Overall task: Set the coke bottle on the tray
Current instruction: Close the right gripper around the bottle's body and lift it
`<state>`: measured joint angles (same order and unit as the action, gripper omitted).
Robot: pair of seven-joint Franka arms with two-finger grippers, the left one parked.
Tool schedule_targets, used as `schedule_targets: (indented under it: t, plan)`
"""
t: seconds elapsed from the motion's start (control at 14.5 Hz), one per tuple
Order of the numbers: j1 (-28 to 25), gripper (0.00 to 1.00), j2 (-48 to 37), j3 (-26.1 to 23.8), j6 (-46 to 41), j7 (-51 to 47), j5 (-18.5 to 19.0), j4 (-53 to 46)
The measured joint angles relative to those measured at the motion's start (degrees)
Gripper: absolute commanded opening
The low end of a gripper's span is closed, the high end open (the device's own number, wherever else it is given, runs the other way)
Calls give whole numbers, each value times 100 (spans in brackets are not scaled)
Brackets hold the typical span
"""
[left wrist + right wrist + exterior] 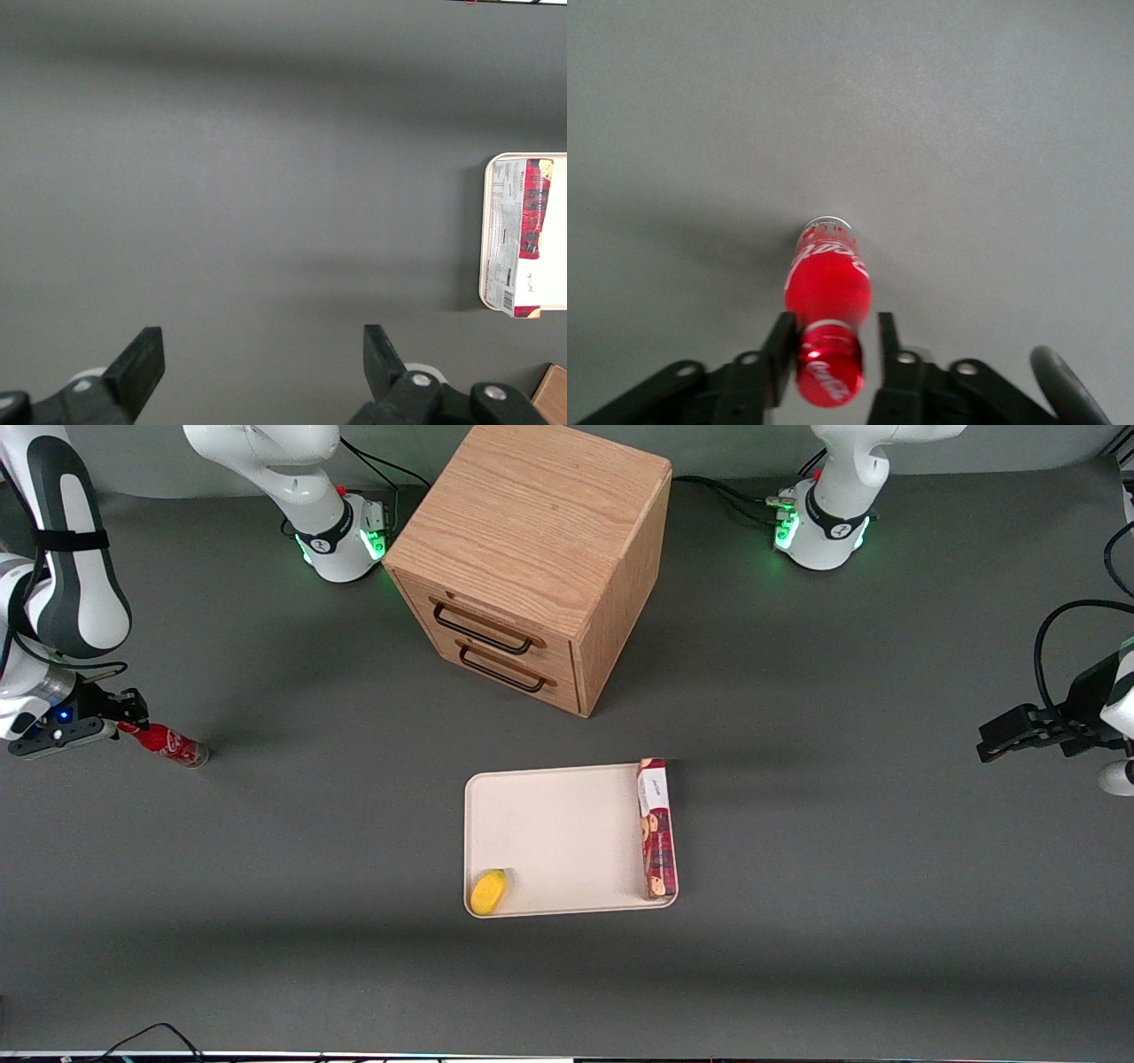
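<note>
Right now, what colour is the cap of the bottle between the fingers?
Red, with white script; the bottle cap shows best in the right wrist view.

Layout: working arm's end of the table

The gripper (124,717) sits at the coke bottle (168,743), fingers (782,347) flanking its cap, well apart from the tray (549,824). The cookie box (656,828) and lemon (488,892) lie on the tray, nearer the camera than the drawer cabinet (532,558).

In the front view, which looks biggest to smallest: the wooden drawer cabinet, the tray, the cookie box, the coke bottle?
1. Wooden drawer cabinet, though it stands tall, so partly nearer the camera.
2. Tray.
3. Cookie box.
4. Coke bottle, standing toward the working arm's end, cap between the gripper fingers.
</note>
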<state>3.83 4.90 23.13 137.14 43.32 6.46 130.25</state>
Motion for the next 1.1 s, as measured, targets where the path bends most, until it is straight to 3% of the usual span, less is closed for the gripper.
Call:
schedule_targets:
  t: [0.48, 0.76, 1.1]
  plan:
    - [-59, 7, -50, -37, -234, 45, -6, -119]
    - [-82, 7, -318, -434, -2055, 44, -81, -1412]
    - [-111, 4, -457, -1348, -4027, -221, -226, -3584]
